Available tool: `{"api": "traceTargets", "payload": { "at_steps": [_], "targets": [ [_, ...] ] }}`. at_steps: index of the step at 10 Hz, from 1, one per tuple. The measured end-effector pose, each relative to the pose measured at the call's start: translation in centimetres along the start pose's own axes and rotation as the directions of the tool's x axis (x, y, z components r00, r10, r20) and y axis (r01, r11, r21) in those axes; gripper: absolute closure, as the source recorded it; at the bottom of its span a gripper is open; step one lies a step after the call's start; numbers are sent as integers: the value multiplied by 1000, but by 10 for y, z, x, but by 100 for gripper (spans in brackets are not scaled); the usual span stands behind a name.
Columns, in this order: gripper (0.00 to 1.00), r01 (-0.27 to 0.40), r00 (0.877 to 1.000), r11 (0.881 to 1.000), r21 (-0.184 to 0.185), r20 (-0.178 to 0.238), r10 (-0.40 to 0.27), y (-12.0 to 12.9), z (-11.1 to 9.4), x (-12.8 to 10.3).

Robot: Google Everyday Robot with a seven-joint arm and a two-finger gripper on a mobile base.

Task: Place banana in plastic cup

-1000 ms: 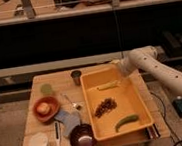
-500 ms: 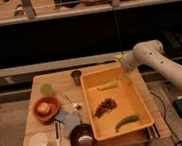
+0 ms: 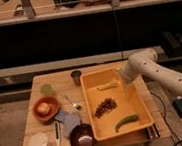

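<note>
Camera view. Saw wooden table [image 3: 61, 80] from above, with yellow tray [image 3: 98, 122] on right half. Found banana [image 3: 107, 86] lying flat at tray's far end, apart from dark cluster [image 3: 105, 107] mid-tray and green pod [image 3: 126, 121] at near end. Noted plastic cup [image 3: 47, 89] upright on table left of tray, near metal cup [image 3: 76, 77], well apart from banana. Spotted gripper [image 3: 124, 82] over tray's far right part, just right of banana, on white arm [image 3: 163, 75] reaching in from right. Took fingers as spread wide, gripping nothing.
</note>
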Motion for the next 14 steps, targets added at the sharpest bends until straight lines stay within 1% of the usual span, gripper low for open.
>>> {"api": "traceTargets", "payload": {
  "at_steps": [1, 2, 4, 5, 7, 9, 10, 11, 13, 14],
  "targets": [
    [20, 9, 1000, 1000, -25, -7, -9, 8, 15, -4],
    [20, 16, 1000, 999, -38, -6, -17, 10, 25, -8],
    [20, 27, 1000, 998, -53, -10, -28, 6, 35, -13],
    [24, 33, 999, 998, -57, -12, -33, 2, 40, -14],
    [43, 45, 999, 997, -62, -17, -46, -7, 50, -16],
    [62, 48, 998, 996, -69, -25, -50, -10, 61, -11],
    [64, 49, 998, 996, -70, -28, -51, -10, 64, -10],
    [61, 56, 998, 996, -70, -35, -59, -11, 69, -9],
    [48, 56, 997, 996, -63, -42, -59, -11, 71, -6],
    [46, 56, 997, 997, -58, -45, -59, -11, 71, -5]
  ]
}}
